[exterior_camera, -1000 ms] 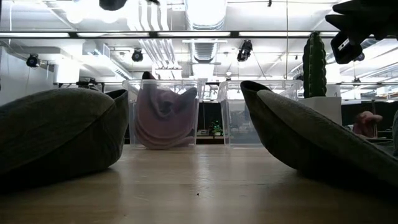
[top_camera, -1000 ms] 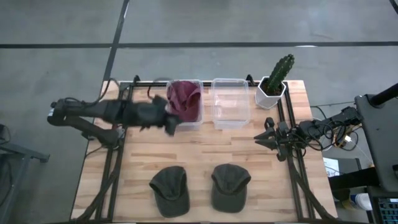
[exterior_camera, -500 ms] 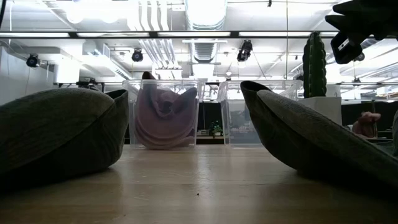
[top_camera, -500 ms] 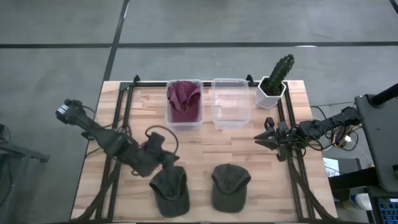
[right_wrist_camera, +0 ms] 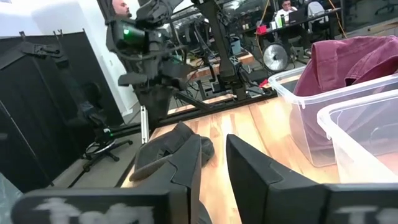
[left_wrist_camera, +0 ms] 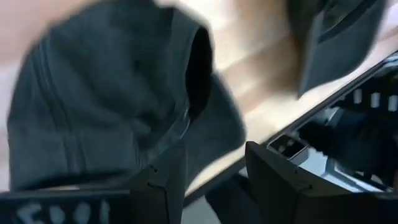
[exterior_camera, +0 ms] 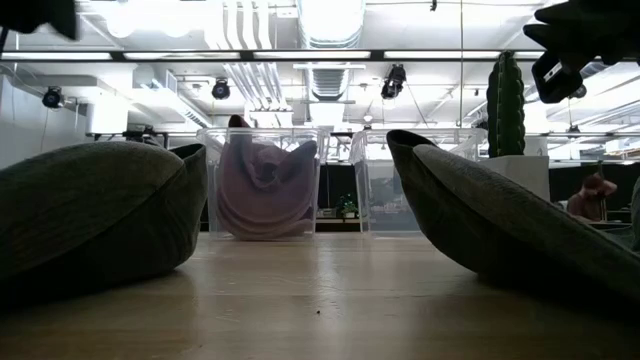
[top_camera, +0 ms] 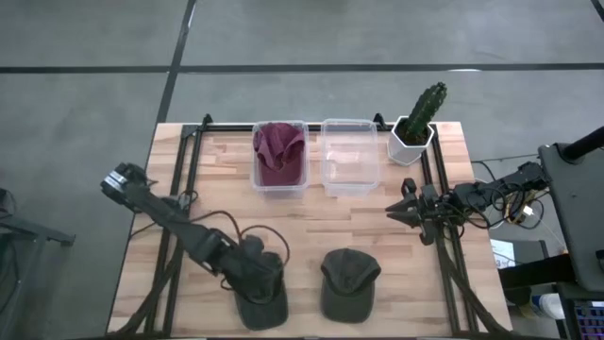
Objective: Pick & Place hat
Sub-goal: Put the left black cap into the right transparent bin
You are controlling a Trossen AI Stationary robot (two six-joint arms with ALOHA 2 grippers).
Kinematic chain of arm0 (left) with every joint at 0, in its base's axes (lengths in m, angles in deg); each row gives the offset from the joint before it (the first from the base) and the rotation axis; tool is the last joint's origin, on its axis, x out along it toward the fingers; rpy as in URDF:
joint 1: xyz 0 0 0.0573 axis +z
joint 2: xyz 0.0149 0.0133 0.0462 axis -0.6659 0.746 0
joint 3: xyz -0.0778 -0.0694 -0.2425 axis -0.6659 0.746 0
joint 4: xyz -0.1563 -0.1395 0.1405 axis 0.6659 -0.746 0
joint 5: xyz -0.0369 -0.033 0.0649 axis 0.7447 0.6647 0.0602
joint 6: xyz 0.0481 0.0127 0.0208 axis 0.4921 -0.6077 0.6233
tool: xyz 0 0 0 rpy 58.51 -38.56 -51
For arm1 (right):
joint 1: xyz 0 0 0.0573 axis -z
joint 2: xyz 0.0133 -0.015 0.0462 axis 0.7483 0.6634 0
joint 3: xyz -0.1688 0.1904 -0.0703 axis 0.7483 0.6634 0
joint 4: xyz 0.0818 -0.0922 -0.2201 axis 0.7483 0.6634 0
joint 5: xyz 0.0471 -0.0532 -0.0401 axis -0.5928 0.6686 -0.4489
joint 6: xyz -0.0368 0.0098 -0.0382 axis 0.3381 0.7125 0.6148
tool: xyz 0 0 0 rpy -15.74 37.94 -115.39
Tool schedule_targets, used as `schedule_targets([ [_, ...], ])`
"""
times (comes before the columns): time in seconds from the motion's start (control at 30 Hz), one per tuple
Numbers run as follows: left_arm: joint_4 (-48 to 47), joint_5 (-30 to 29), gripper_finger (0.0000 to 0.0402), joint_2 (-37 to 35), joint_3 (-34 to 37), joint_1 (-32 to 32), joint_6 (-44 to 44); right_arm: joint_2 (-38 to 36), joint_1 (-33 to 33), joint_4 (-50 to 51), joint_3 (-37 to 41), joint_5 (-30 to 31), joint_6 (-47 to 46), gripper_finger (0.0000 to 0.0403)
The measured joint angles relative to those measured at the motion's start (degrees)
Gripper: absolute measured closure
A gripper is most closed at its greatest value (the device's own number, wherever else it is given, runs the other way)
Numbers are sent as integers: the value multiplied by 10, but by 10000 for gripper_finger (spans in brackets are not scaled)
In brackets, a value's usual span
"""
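Two dark green hats lie crown-up near the table's near edge: the left hat [top_camera: 261, 295] [exterior_camera: 90, 215] [left_wrist_camera: 99, 106] and the right hat [top_camera: 347, 283] [exterior_camera: 500, 230]. A maroon hat [top_camera: 278, 151] [right_wrist_camera: 348, 59] sits in the left clear bin [top_camera: 257, 179]. My left gripper [top_camera: 253, 272] [left_wrist_camera: 214, 177] hovers open just over the left hat's far side. My right gripper [top_camera: 406, 208] [right_wrist_camera: 214, 168] waits open at the table's right edge.
An empty clear bin [top_camera: 349, 156] [exterior_camera: 400, 180] stands beside the maroon hat's bin at the far side. A cactus in a white pot [top_camera: 417, 123] occupies the far right corner. Bare wood [top_camera: 321, 222] lies between bins and hats. People [right_wrist_camera: 289, 6] sit in the room beyond.
My left arm has swung from the maroon hat's bin toward the table's near edge and down, ending over the left green hat. Its motion is fast and blurred. The hats and bins have stayed in place.
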Motion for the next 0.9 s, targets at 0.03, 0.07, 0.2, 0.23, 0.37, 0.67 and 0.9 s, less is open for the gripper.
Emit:
schedule_targets([
  [0.03,0,13,248,6,0,-4,-12,0,0,1,0,0,0,334],
  [0.07,0,24,248,10,0,-8,-21,0,0,1,0,0,0,335],
  [0.2,0,40,248,17,0,-39,-71,0,0,1,0,0,2,332],
  [0.23,-1,40,248,15,0,-48,-86,0,0,1,0,0,3,330],
  [0.37,-5,39,248,11,0,-83,-138,0,0,1,0,0,4,324],
  [0.67,-57,37,248,13,4,-128,-227,0,0,0,0,0,3,326],
  [0.9,-57,36,248,13,29,-130,-228,0,0,0,0,0,0,335],
])
